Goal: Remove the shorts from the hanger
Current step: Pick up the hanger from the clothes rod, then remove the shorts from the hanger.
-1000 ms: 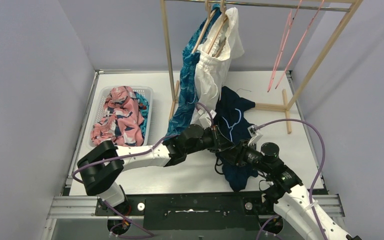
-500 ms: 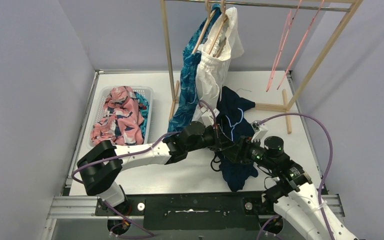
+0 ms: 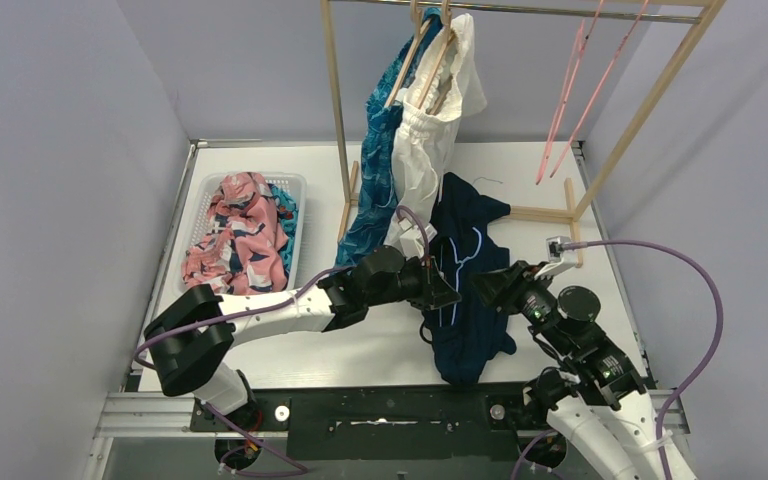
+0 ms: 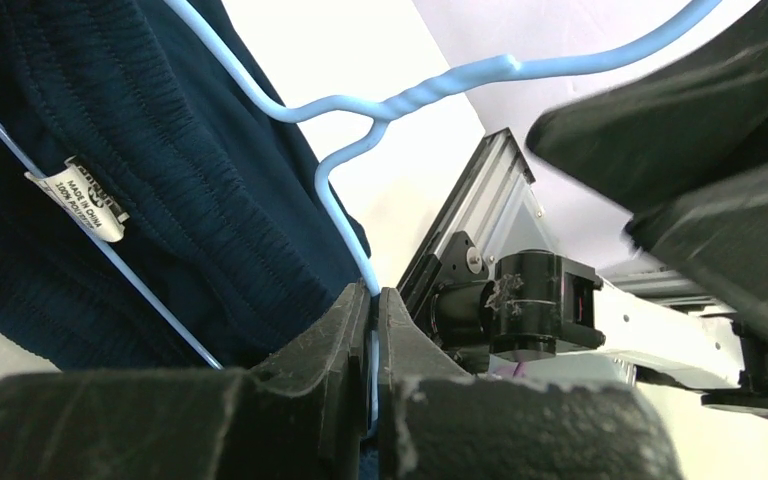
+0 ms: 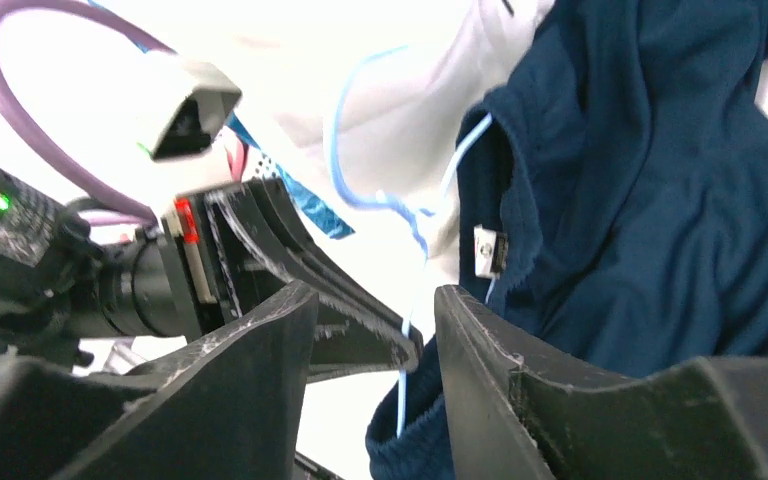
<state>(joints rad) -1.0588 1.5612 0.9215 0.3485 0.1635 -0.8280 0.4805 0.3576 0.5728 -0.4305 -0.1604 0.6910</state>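
Left wrist view: left gripper clamps the blue wire hanger — navy shorts hang on it, just in front of the wooden rack — right gripper with jaws apart, empty.

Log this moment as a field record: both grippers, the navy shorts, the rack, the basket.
left gripper: shut on the blue wire hanger
right gripper: open, holding nothing
navy shorts: on that hanger, off the rack
rack: white shorts and blue leaf-pattern shorts hang on wooden hangers
basket: pink floral shorts and a teal pair inside
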